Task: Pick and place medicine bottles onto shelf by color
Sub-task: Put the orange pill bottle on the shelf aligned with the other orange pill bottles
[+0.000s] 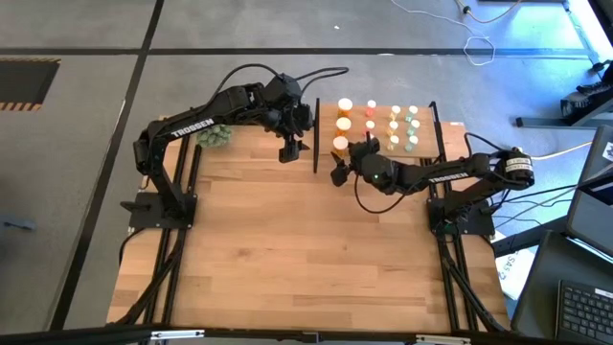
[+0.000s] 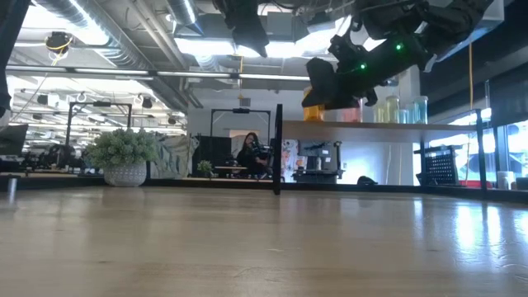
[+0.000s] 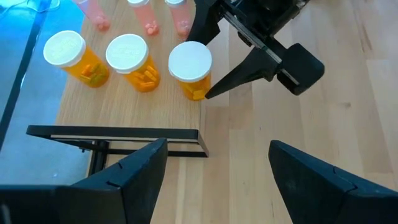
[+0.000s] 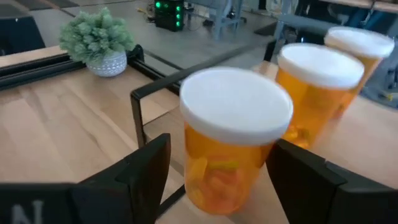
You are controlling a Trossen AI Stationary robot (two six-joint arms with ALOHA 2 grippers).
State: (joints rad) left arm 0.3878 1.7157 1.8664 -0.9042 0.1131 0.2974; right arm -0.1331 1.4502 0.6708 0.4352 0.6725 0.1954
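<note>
The wooden tabletop (image 1: 306, 249) spreads below me, bare across its near part. At its far edge stands the shelf (image 1: 328, 125), a light-wood board framed by thin black posts, with the medicine bottles standing upright on it in columns by color: 3 orange ones (image 1: 344, 126) nearest the shelf's left side, then a pink-red column (image 1: 370, 123), then yellowish (image 1: 393, 126), then green (image 1: 412, 126) toward my right.

My left arm (image 1: 196, 120) reaches in from the left and hangs above the table just outside the shelf's left post. My right arm (image 1: 450, 174) stretches across from the right toward the orange column.

A small green plant in a pale pot (image 1: 215, 135) sits on the table near my left arm, well apart from the shelf.

My right gripper (image 4: 214, 180) is at the nearest orange bottle (image 4: 233, 140), the one at the shelf's front edge. Its 2 fingers (image 4: 146, 171) stand spread on either side of the bottle, with a gap showing on each side, so I am around it and not clamping it. The bottle stands upright on the board, white cap up, with the other 2 orange bottles behind it.

My left gripper (image 3: 214, 171) hovers with its fingers (image 3: 140, 168) spread wide and nothing between them.
</note>
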